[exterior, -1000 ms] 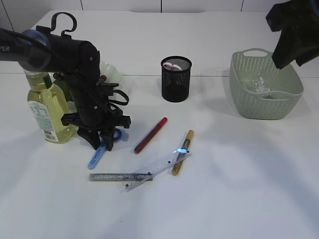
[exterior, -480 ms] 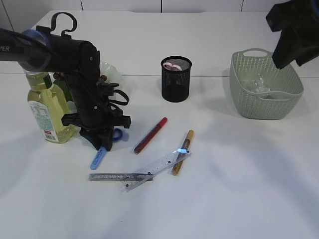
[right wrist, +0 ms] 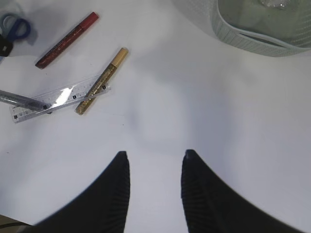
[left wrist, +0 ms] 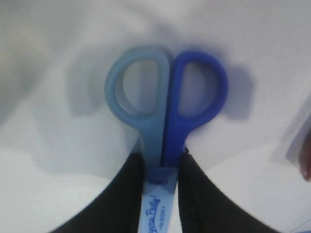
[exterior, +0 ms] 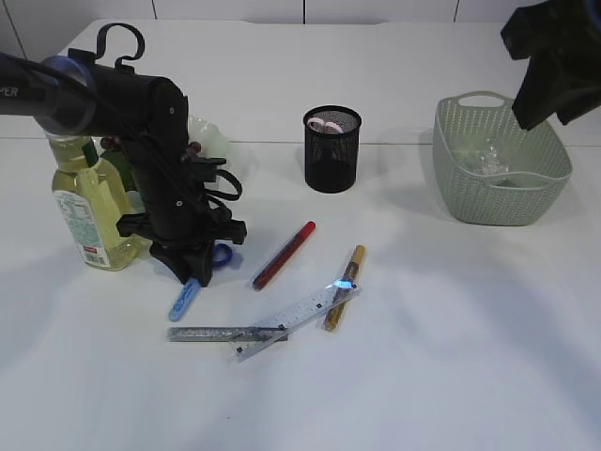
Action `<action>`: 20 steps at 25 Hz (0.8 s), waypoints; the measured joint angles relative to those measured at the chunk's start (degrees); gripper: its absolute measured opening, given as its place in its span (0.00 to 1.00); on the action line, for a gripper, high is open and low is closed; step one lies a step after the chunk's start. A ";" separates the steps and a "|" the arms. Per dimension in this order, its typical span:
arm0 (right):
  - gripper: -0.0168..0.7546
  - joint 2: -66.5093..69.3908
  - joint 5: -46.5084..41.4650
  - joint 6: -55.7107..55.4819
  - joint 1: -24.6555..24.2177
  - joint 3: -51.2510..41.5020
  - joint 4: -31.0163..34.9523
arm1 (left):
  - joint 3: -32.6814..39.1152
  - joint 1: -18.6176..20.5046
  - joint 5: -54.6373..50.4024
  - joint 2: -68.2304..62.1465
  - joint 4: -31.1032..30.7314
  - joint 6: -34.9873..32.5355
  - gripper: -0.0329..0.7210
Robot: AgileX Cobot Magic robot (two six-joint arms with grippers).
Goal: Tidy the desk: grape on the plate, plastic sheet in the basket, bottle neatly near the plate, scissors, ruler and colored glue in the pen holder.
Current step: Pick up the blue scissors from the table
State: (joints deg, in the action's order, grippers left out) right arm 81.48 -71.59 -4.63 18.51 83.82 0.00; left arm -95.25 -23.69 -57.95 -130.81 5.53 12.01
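Note:
Blue scissors (left wrist: 165, 121) lie on the table in a pale blue blade sheath (exterior: 183, 299). My left gripper (left wrist: 160, 162) points down at them and is shut on their neck just below the two handle loops. The clear ruler (exterior: 296, 315) lies to the right, across a silver glue pen (exterior: 221, 334) and touching a gold one (exterior: 345, 287). A red glue pen (exterior: 284, 255) lies beside them. The black mesh pen holder (exterior: 331, 150) stands behind. My right gripper (right wrist: 154, 155) hangs open and empty high above the table. The yellow bottle (exterior: 89, 202) stands left of my left arm.
The green basket (exterior: 498, 202) at the right holds a crumpled clear plastic sheet (exterior: 488, 155). A pale plate (exterior: 211, 136) is mostly hidden behind my left arm, and I cannot tell whether a grape is there. Something with pink handles sticks out of the pen holder.
My left gripper's jaws have closed in onto the scissors' neck. The scissors stay on the table. The right arm has not moved.

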 joint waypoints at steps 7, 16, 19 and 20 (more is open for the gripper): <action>0.41 0.00 0.00 0.00 0.00 0.00 0.00 | 0.00 0.00 -2.81 0.00 0.13 -0.09 0.25; 0.41 0.00 0.00 0.00 0.00 0.00 0.00 | 0.00 0.00 -4.21 0.00 0.17 -0.70 0.25; 0.41 0.00 0.00 0.00 0.00 0.00 0.00 | -0.45 0.00 -5.09 0.00 0.17 -1.95 0.25; 0.41 0.00 0.00 0.00 0.00 0.00 0.00 | -0.90 0.00 -5.84 0.00 0.17 -2.64 0.25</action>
State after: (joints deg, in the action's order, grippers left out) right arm 81.48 -71.59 -4.63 18.51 83.82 0.00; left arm -96.15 -23.69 -63.79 -130.81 5.70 9.37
